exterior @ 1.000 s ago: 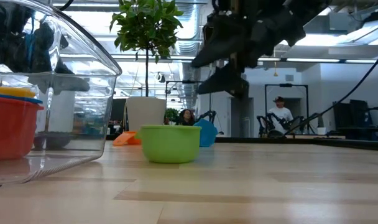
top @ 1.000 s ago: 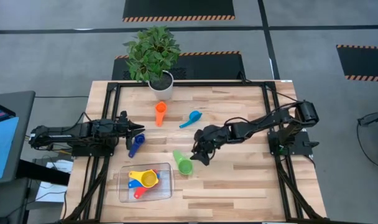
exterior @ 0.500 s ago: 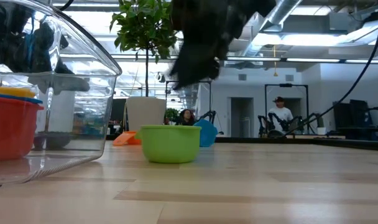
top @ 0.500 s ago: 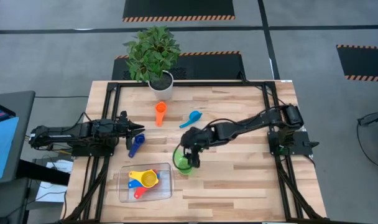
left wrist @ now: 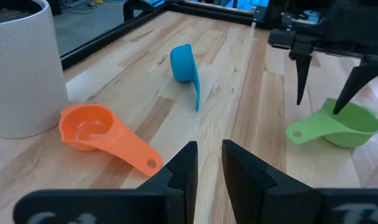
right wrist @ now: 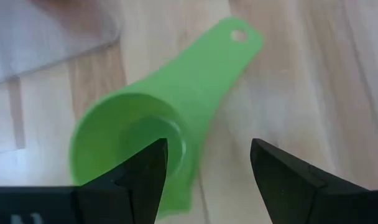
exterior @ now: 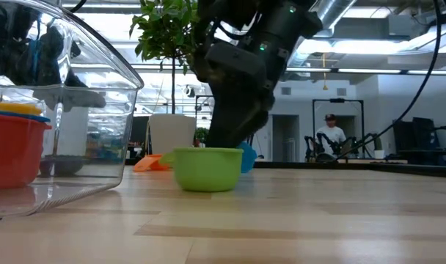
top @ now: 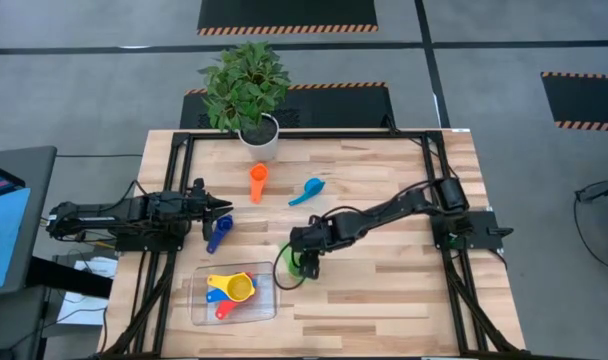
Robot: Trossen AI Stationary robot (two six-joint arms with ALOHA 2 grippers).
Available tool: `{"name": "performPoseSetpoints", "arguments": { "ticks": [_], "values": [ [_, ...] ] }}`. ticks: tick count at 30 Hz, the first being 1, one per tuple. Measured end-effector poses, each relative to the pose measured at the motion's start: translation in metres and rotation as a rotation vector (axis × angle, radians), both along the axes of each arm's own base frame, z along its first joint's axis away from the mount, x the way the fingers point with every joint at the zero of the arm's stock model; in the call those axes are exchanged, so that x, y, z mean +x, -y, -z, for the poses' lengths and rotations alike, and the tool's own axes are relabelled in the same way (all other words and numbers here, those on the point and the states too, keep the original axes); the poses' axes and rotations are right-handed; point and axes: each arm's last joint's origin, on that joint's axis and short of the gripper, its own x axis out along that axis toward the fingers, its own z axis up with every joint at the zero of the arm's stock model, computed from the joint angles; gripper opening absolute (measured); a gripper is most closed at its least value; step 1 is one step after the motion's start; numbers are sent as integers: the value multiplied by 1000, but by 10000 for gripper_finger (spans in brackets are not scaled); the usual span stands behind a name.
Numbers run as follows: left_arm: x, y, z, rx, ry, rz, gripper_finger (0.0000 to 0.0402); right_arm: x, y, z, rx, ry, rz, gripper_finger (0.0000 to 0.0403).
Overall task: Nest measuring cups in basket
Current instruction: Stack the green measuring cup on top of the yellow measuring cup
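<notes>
- so the right hand (top: 302, 262) has come almost straight down to the green cup (top: 295, 266) in the last second. a moment back it was already hanging close by it, just higher up.
- its fingers are spread wide, not clenched on anything yet. in the right wrist view one finger (right wrist: 139, 180) sits over the bowl of the green cup (right wrist: 145, 140) and the other is outside the wall, so it looks lined up to pinch the rim.
- from the low view the cup (exterior: 207, 169) is sitting flat on the wood, not lifted.
- my read: this is the pick for the next cup, and the grab itself hasn't happened.
- the basket (top: 266, 308) is just beside the green cup, with yellow, red and blue cups already stacked in it, so it's a short hop over.
- left hand (top: 224, 207) is parked at the left side, fingers nearly together with nothing between them, the dark blue cup (top: 217, 233) lying close by it.
- still loose on the tabletop: orange cup (top: 258, 181) and light blue cup (top: 307, 190), both near the white plant pot (top: 261, 136).
- nothing really blocks the route, only the basket's near wall to clear on the way in.
</notes>
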Motion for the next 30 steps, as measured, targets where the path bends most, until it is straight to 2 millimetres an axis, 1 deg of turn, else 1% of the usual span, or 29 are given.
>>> {"name": "performPoseSetpoints", "arguments": {
  "ticks": [9,12,14,16,18,21,23,25,27,28,29,30],
  "values": [
    [0,0,0,-3,1,-1,62,-4,-7,2,-6,-34,-18,252],
    [0,0,0,-3,2,-1,62,-1,-9,14,-8,-45,-18,244],
    [0,0,0,-4,2,-1,62,-1,-8,18,-8,-53,-17,236],
    [0,0,0,-4,2,-1,62,5,-9,20,-5,-19,-18,227],
    [0,0,0,-4,3,-1,62,3,-6,23,-10,-47,-12,214],
    [0,0,0,-4,4,-1,62,5,-5,21,-4,-17,-8,182],
    [0,0,0,-4,0,-1,62,5,-3,16,-2,-9,-3,148],
    [0,0,0,-5,-1,-1,62,5,0,13,-3,2,-4,102],
    [0,0,0,-5,0,-1,62,5,1,14,-17,-2,-20,47],
    [0,0,0,-5,-1,-1,62,6,2,12,-25,-1,-32,28],
    [0,0,0,-5,-1,-1,62,8,2,9,-34,4,-45,20],
    [0,0,0,-5,-1,-1,62,9,2,5,-40,2,-51,21]
  ]
}}
